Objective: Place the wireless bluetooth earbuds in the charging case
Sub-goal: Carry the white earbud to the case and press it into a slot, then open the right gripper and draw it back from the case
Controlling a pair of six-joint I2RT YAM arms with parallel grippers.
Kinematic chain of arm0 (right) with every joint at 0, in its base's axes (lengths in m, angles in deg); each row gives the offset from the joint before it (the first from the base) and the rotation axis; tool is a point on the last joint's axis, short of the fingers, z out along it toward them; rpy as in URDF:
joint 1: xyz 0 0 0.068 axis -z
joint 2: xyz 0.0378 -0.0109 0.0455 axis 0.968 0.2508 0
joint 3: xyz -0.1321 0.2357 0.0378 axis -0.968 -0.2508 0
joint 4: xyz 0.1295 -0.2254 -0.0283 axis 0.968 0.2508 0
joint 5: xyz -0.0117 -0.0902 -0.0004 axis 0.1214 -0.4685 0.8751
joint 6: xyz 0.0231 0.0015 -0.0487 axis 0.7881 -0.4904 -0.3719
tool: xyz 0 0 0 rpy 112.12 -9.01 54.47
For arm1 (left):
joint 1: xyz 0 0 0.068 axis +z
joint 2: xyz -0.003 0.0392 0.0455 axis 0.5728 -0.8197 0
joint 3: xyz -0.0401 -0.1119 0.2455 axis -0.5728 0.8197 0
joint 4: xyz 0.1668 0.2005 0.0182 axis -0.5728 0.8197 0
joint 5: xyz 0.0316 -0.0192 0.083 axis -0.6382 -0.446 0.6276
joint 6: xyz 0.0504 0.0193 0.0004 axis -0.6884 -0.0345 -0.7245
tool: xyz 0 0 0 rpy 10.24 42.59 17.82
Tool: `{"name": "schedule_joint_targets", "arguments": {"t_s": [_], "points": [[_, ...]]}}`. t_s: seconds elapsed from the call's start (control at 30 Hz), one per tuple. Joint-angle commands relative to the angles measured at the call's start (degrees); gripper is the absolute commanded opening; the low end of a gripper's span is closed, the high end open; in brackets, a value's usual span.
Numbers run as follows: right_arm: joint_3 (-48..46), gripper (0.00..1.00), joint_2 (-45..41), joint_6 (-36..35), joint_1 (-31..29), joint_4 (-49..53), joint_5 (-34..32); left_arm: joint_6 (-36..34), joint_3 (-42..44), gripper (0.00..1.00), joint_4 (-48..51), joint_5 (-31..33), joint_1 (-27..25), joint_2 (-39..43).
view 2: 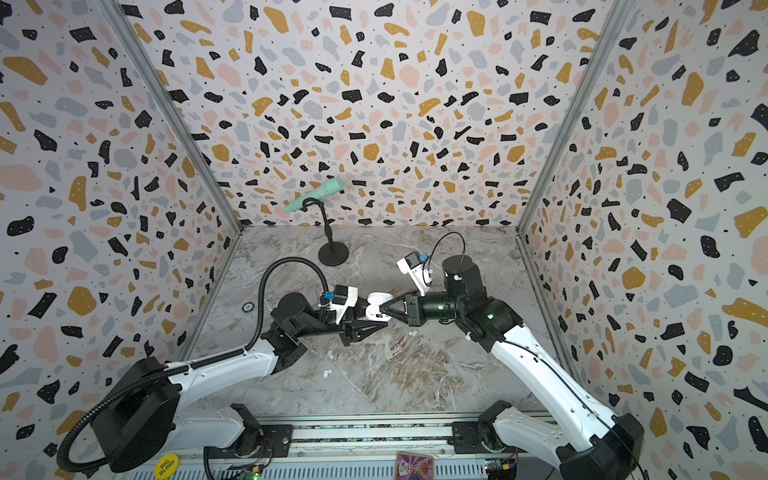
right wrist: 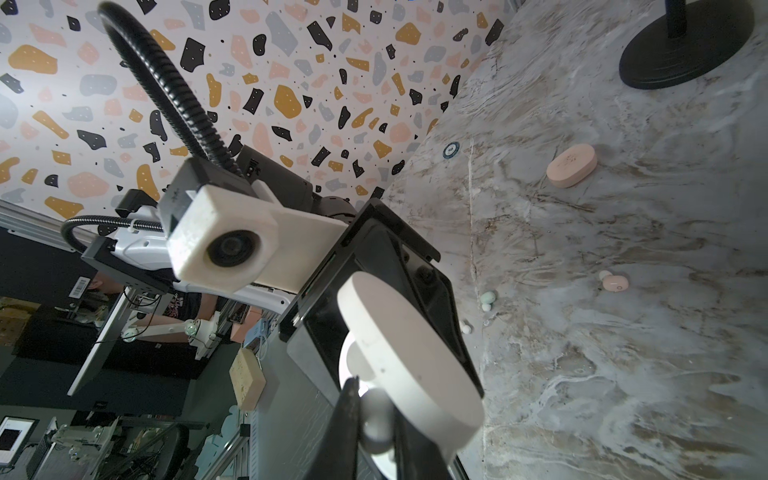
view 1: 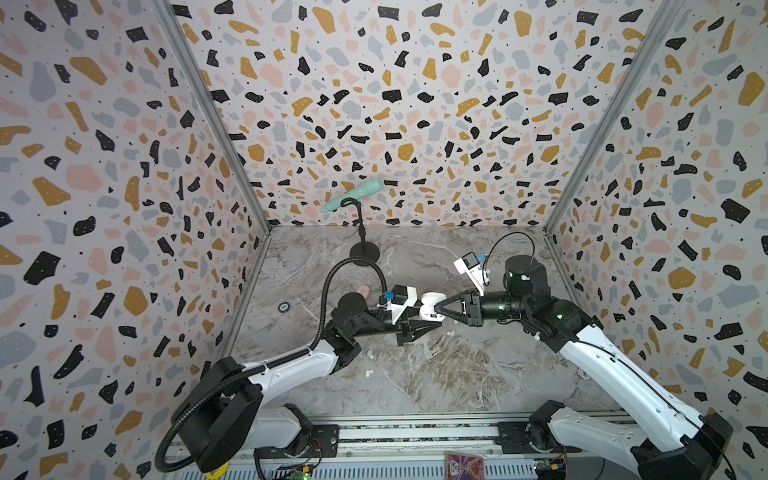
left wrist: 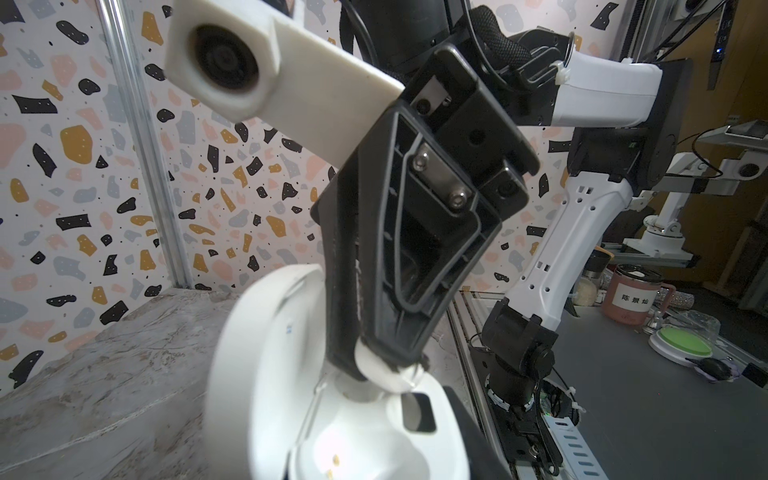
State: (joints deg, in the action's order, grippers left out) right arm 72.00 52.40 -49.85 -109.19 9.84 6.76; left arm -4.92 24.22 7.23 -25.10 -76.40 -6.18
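Mid-frame in both top views, the left pincer (view 1: 430, 320) is clamped on the open white charging case (view 1: 428, 300). The right pincer (left wrist: 382, 365) pinches a white earbud (left wrist: 387, 376) right at the case's socket. Loose earbuds (view 1: 368, 372) lie on the counter (view 1: 415, 374), lower left of the case.

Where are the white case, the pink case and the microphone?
white case (left wrist: 257, 365): left wrist view, open lid.
pink case (right wrist: 571, 165): right wrist view, top face.
microphone (view 1: 353, 194): in a top view, mint body.
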Motion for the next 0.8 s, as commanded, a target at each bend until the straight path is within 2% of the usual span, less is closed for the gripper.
{"name": "schedule_joint_targets", "arguments": {"t_s": [0.0,0.33,0.57,0.77], "points": [[1.1,0.24,-0.1,-0.6,-0.3,1.6,-1.5,-0.7,-1.1,0.11,-2.4,-1.3,-0.4,1.4],[5.9,0.50,0.3,-2.0,-0.9,6.4,-5.6,1.3,0.5,0.11,-4.6,-0.1,-0.5,1.6],[7.5,0.60,0.9,-2.4,-1.7,7.6,-6.9,2.2,1.7,0.11,-5.1,0.6,-0.6,2.4],[9.9,0.64,1.1,-2.7,-2.3,9.2,-7.1,2.1,2.7,0.11,-4.3,2.5,-0.5,3.0]]}}
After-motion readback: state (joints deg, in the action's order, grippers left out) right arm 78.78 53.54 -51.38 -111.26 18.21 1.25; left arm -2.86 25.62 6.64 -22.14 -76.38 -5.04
